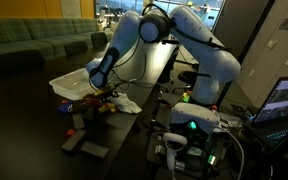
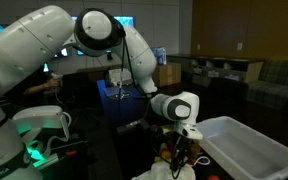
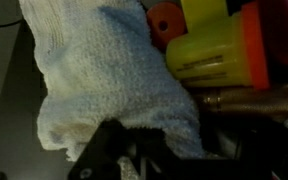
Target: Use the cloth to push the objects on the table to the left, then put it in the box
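My gripper (image 1: 104, 92) is low over the dark table, beside the white box (image 1: 69, 84). In the wrist view the fingers (image 3: 134, 150) are shut on a white terry cloth (image 3: 94, 70) that bunches up toward them. The cloth trails on the table in an exterior view (image 1: 126, 104). A yellow and orange toy (image 3: 219, 45), an orange round piece (image 3: 164, 22) and a brownish object (image 3: 249, 102) lie right against the cloth's edge. In an exterior view the gripper (image 2: 181, 152) hangs over these small objects (image 2: 174, 165), next to the box (image 2: 249, 150).
Dark blocks (image 1: 84, 147) lie on the table nearer the front edge. A green sofa (image 1: 34, 45) stands behind. Electronics with green lights (image 1: 199, 125) sit at the robot's base, and a monitor (image 1: 284, 100) is beside them.
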Controlling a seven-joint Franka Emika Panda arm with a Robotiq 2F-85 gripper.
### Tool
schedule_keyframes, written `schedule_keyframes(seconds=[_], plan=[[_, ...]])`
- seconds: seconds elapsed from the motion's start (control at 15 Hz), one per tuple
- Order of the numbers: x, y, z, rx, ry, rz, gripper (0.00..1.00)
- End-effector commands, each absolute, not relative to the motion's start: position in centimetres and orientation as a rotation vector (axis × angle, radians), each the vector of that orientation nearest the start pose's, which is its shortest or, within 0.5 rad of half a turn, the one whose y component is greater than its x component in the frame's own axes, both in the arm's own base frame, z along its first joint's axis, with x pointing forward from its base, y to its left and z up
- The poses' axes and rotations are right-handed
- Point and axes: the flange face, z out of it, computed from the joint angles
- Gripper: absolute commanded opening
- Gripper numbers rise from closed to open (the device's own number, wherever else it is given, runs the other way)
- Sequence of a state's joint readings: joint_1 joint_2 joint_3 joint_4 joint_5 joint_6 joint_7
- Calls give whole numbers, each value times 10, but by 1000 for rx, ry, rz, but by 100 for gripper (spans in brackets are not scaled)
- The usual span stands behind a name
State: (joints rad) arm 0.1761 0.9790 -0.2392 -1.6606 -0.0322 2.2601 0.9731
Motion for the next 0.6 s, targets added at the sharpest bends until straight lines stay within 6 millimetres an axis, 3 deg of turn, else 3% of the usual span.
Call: schedule_keyframes(seconds=[0.0,0.33,0.53], plan=[[626,7,27,-3058,1541,366,13],[630,77,30,-3055,1369,355,14],[632,131,31,-3047,1278,335,14]])
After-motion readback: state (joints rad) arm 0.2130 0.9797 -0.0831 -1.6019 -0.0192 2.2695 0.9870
